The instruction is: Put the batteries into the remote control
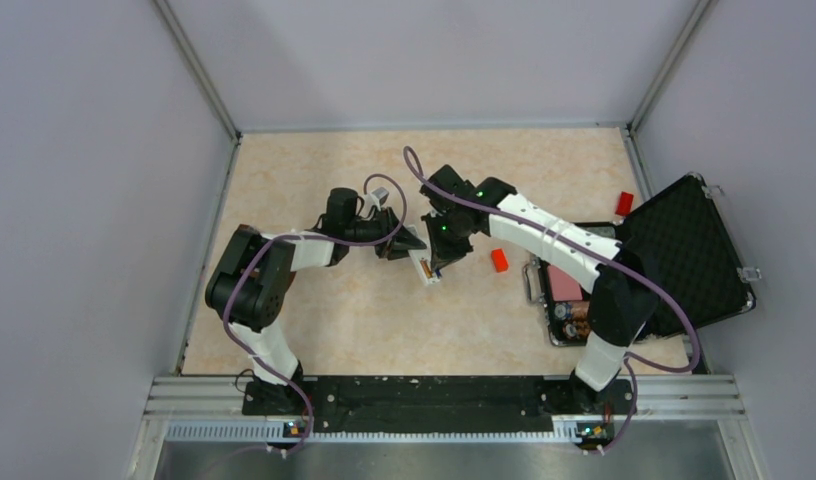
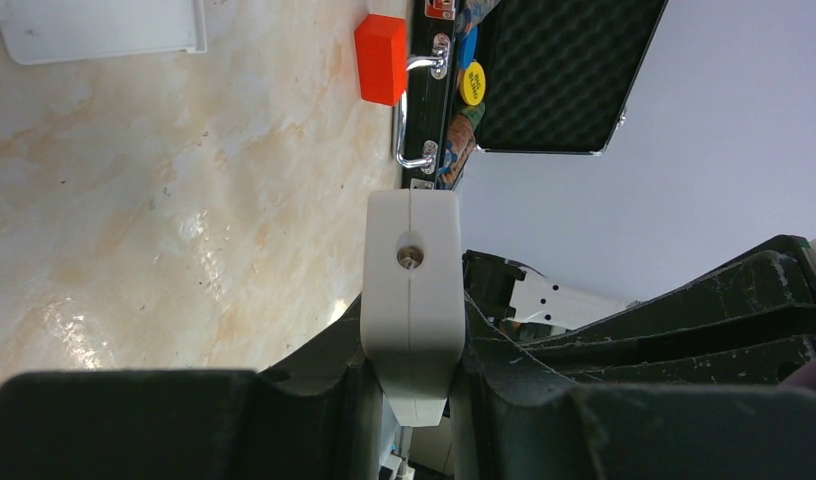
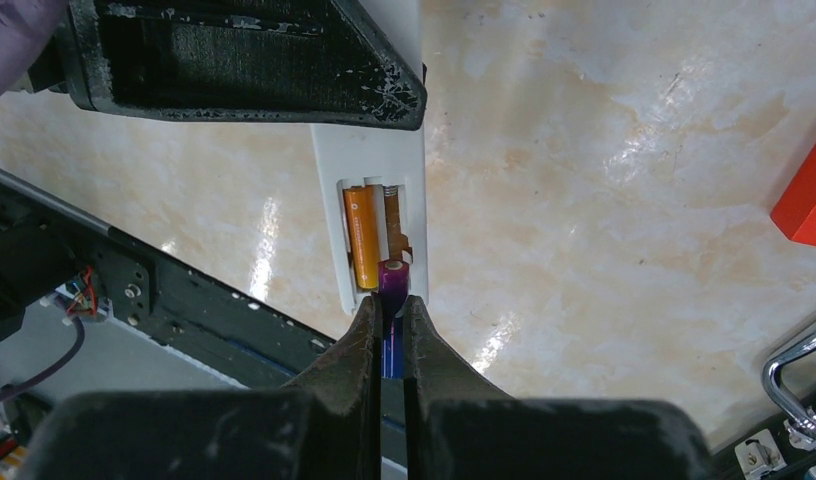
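The white remote control (image 3: 369,170) lies back-up with its battery bay open. The orange-brown battery (image 3: 362,235) sits in the bay's left slot. My right gripper (image 3: 392,305) is shut on the dark purple battery (image 3: 394,280), holding its tip at the bay's right slot. My left gripper (image 2: 412,375) is shut on the remote's end (image 2: 412,290), a white block with a small metal contact. In the top view both grippers meet over the remote (image 1: 425,268) at mid-table: the left gripper (image 1: 409,243) from the left, the right gripper (image 1: 439,258) from the right.
A bright red block (image 1: 499,260) lies right of the remote and shows in the left wrist view (image 2: 382,58). An open black case (image 1: 684,250) with foam lid stands at the right. Another red block (image 1: 624,203) lies by the case. A white plate (image 2: 104,28) shows in the top left corner of the left wrist view.
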You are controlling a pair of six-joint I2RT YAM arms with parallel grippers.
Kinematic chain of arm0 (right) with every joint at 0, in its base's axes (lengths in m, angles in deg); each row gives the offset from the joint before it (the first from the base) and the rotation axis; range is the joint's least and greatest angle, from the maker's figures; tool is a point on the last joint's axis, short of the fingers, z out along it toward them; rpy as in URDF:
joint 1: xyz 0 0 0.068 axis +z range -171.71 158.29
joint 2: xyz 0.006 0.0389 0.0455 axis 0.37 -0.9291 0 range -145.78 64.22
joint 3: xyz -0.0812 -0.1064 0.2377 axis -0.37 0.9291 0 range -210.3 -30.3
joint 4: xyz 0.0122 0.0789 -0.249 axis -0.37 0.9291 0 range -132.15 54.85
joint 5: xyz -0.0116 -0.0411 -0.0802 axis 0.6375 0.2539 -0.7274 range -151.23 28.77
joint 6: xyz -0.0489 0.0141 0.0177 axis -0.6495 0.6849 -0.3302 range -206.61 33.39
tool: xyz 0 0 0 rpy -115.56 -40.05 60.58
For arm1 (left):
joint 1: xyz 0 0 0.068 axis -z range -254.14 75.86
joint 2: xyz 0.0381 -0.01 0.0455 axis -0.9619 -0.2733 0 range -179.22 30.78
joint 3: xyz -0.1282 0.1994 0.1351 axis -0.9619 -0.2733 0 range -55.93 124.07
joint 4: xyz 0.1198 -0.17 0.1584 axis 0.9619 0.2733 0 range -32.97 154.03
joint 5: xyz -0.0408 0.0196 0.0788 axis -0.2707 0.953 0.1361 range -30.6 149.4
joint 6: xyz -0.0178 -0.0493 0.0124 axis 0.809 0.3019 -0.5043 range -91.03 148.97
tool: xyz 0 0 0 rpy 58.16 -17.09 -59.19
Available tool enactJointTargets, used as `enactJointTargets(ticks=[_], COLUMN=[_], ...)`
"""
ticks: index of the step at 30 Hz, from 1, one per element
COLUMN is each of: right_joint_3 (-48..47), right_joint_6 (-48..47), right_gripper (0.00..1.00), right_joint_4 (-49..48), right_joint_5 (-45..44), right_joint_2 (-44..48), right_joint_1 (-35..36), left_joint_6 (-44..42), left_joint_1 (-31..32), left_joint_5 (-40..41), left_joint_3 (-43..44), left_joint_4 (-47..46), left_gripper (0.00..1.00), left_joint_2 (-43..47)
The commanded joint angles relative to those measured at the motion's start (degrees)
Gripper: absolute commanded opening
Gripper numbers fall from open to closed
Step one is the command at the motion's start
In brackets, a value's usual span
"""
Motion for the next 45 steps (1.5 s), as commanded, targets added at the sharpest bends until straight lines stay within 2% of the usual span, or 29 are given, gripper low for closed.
enactJointTargets(ticks=[1,15,27,34,36,40,45], right_joint_3=[-2.18,-2.69,-3.37,-4.13,-4.42,-2.91,0.74], right_joint_6=[-1.39,-2.12,-2.65,-2.25,-1.9,-1.66,-0.04], right_gripper=[0.03,0.04,0.23,0.27,0.33,0.53,0.56], right_joint_4=[-2.06,-3.17,-2.29,-2.28,-2.54,-6.58,-10.11], right_joint_5=[1.62,-0.97,-1.0,0.1,0.86,2.49,5.57], right_joint_2=[-1.44,-2.46,-3.33,-2.25,-1.31,2.96,7.06], right_joint_1=[-0.39,-0.35,-0.37,-1.56,-2.32,-3.53,-5.49], left_joint_6=[0.76,1.88,2.05,2.06,2.14,3.67,5.65], left_joint_1=[0.49,0.72,0.64,0.63,0.63,0.62,0.66], left_joint_5=[-0.97,-2.2,-2.6,-2.59,-2.66,-2.8,-3.09], left_joint_3=[1.7,1.49,2.65,3.22,3.36,3.93,4.83], left_joint_4=[-4.57,-6.38,-6.43,-6.46,-6.48,-6.88,-7.5], left_gripper=[0.0,0.0,0.0,0.0,0.0,0.0,0.0], left_joint_2=[0.5,0.06,-0.89,-1.31,-1.42,-1.21,-0.3])
